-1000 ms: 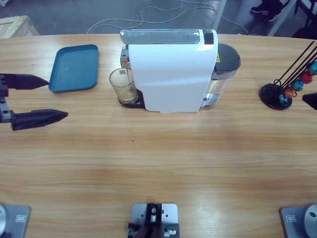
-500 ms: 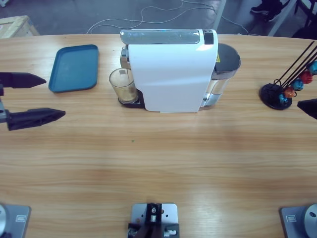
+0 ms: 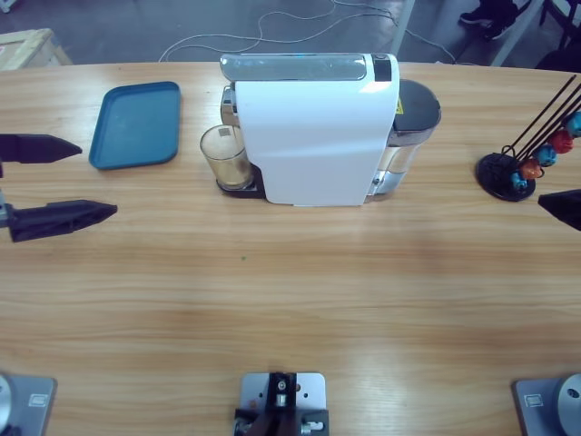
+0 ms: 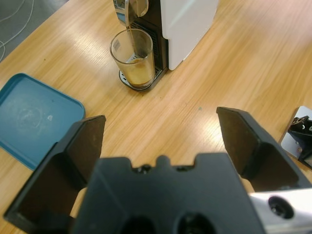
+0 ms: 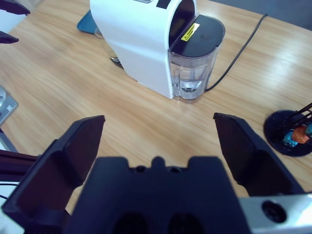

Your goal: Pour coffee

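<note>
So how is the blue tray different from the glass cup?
The blue tray is flat, solid blue and has nothing on it; the glass cup is tall, see-through and holds some amber-brown coffee. The tray lies out on the bare table, while the cup stands under the spout of the white coffee machine. Neither is touched by a gripper.

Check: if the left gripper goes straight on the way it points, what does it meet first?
Probably the small clear glass tumbler of amber-brown coffee, standing under the spout of the white coffee machine. The left gripper, jaws open, points along bare wooden table toward it. Its height is unclear, so it may pass above.
</note>
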Robot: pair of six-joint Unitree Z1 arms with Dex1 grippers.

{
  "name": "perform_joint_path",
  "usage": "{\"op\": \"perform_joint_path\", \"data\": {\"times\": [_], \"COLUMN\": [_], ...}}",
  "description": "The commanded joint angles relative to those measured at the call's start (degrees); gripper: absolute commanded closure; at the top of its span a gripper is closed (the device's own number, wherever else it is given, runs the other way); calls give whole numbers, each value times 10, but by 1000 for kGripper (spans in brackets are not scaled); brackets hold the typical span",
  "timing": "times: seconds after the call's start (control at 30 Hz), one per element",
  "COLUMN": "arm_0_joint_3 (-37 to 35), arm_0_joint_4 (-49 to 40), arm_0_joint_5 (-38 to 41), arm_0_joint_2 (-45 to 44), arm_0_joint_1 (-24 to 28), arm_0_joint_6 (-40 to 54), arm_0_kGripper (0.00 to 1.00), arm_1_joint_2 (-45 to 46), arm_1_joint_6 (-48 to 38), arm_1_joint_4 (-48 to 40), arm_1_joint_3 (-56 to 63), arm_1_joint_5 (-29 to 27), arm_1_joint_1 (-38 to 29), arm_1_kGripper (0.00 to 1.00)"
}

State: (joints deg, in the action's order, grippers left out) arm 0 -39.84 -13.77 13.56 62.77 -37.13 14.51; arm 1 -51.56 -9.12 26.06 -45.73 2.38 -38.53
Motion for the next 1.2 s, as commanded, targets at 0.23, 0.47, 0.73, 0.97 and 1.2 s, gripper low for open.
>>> {"op": "perform_joint_path", "data": {"times": [0.23, 0.47, 0.73, 0.97, 1.2], "arm_0_joint_3": [23, 29, 24, 17, 14], "arm_0_joint_4": [14, 77, 134, 163, 219], "arm_0_joint_5": [5, 4, 31, 63, 72], "arm_0_joint_2": [-4, 27, 92, 160, 276], "arm_0_joint_1": [-6, -6, 6, 21, 35], "arm_0_joint_6": [-25, -24, -29, 12, 72], "arm_0_kGripper": [0, 0, 0, 0, 0], "arm_1_joint_2": [0, -12, -42, -67, -69], "arm_1_joint_6": [7, 7, 3, 6, 10], "arm_1_joint_4": [-11, -14, -13, -13, 18], "arm_1_joint_3": [30, 31, 17, 14, 13], "arm_1_joint_5": [9, 11, 15, 24, 28], "arm_1_joint_1": [-4, -4, -4, -4, -3], "arm_1_kGripper": [0, 0, 0, 0, 0]}}
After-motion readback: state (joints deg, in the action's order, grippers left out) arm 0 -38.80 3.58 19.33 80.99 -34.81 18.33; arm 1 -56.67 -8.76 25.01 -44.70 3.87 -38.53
